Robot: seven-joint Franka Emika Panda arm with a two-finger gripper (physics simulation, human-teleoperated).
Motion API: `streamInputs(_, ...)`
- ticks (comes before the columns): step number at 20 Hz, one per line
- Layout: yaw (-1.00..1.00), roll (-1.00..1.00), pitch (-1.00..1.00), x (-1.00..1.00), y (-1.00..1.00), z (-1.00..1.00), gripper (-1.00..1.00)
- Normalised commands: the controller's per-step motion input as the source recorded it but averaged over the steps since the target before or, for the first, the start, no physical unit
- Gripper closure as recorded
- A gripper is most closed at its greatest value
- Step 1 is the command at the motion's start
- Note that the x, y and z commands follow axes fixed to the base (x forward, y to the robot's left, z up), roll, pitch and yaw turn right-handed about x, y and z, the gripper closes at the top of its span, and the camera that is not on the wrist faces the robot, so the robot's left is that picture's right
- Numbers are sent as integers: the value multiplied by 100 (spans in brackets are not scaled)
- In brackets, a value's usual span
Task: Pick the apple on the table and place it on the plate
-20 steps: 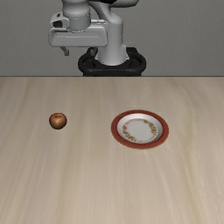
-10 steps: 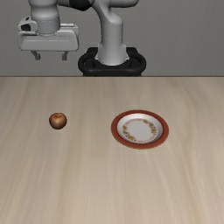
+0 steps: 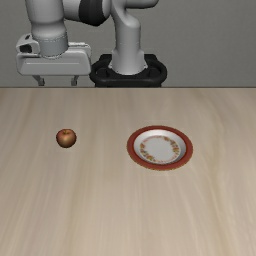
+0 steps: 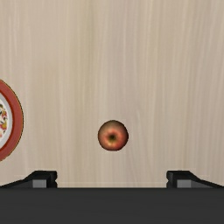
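Note:
A small reddish-brown apple [image 3: 66, 138] lies on the wooden table [image 3: 128, 210], toward the exterior view's left. A white plate [image 3: 160, 148] with a red rim and patterned centre rests to the exterior view's right of it. My gripper [image 3: 55, 82] hangs high above the table's far edge, behind the apple, with its fingers spread wide and nothing between them. In the wrist view the apple [image 4: 113, 136] sits ahead of the fingertips [image 4: 41, 178], roughly centred between them, and the plate [image 4: 8, 119] shows off to one side.
The robot's black base [image 3: 128, 71] stands at the table's far edge. Bare wood surrounds the apple and the plate on all sides.
My gripper has swung toward the exterior view's left, then come down a little, and now hangs behind the apple. Apple and plate have not moved.

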Motion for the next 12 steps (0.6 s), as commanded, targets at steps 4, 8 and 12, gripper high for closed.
streamInputs(4,0,0,0,0,0,-100,-100)
streamInputs(8,0,0,0,0,0,-100,-100)
streamInputs(12,0,0,0,0,0,-100,-100)
